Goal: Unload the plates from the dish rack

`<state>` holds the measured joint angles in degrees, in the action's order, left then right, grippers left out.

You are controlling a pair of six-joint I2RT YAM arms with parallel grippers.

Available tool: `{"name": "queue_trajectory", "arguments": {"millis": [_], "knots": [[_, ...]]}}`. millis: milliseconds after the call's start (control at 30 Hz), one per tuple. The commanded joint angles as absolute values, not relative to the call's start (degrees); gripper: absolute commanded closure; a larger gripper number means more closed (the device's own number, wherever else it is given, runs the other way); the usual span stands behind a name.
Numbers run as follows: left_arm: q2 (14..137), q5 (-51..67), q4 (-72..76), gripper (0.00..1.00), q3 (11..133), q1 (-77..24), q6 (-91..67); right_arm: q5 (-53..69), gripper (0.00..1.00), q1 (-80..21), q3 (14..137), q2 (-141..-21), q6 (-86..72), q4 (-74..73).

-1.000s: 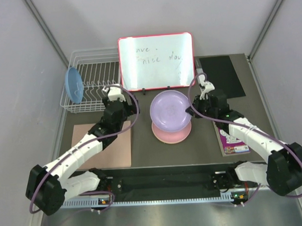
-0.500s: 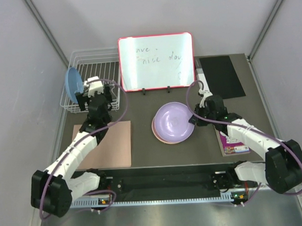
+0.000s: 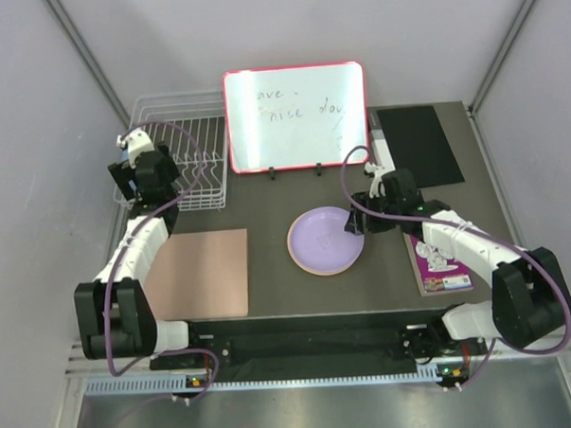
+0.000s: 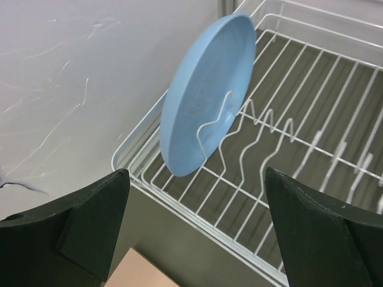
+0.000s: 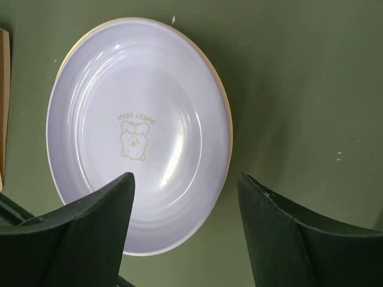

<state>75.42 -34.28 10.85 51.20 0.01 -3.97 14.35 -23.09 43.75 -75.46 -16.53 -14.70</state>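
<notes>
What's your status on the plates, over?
Left gripper open, facing blue plate upright in rack. Right gripper open over stacked purple plate. Nothing in the way.

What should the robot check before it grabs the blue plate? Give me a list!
1. Left gripper open: ok.
2. Light blue round plastic plate stands upright in the white wire dish rack: ok.
3. Blue plate's lower edge lines up with the gap between the left fingers: ok.
4. Blue plate free to lift out of the rack without snagging: cannot tell.
5. Right gripper open, not holding the lavender round plastic plate: ok.
6. Lavender plate lies flat: ok.
</notes>
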Motion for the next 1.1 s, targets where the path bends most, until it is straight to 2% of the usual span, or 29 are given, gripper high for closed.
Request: {"name": "queue_trajectory", "arguments": {"millis": [0, 167, 300, 533, 633, 800, 900, 967, 1000, 1067], "knots": [[79.2, -30.1, 9.9, 0.01, 55.9, 4.7, -7.0, 10.3, 0.30, -23.0, 49.9, -74.8, -13.2, -19.3], [84.3, -27.3, 11.9, 0.01, 58.7, 9.1, -6.5, 0.4, 0.26, -23.0, 50.3, -69.4, -13.9, -20.1], [86.7, -26.4, 15.4, 0.01, 59.4, 11.9, -6.9, 1.1, 0.23, -23.0, 49.1, -66.1, -14.4, -17.9], [95.5, -26.8, 17.6, 0.05, 64.8, 13.4, -5.7, 3.2, 0.22, -23.0, 49.2, -68.6, -14.9, -16.4], [98.2, -26.5, 19.0, 0.10, 65.7, 13.9, -5.3, 3.7, 0.22, -23.0, 49.7, -69.6, -14.7, -16.3], [101.9, -26.9, 17.9, 0.41, 68.6, 14.3, -5.2, 3.7, 0.22, -23.0, 50.6, -70.6, -14.2, -17.1], [101.9, -26.8, 18.7, 0.69, 68.6, 14.3, -4.1, 3.2, 0.22, -23.0, 50.3, -70.5, -14.2, -16.9], [101.7, -26.9, 18.8, 0.77, 68.7, 14.3, -3.4, 3.2, 0.22, -23.0, 49.7, -70.7, -14.4, -16.6], [101.6, -27.1, 18.4, 0.88, 69.1, 14.4, -3.1, 3.3, 0.22, -23.0, 49.7, -70.8, -14.5, -16.4], [100.9, -26.9, 18.8, 0.98, 68.8, 14.4, -2.9, 3.3, 0.22, -23.0, 49.1, -71.1, -14.7, -16.2]]}}
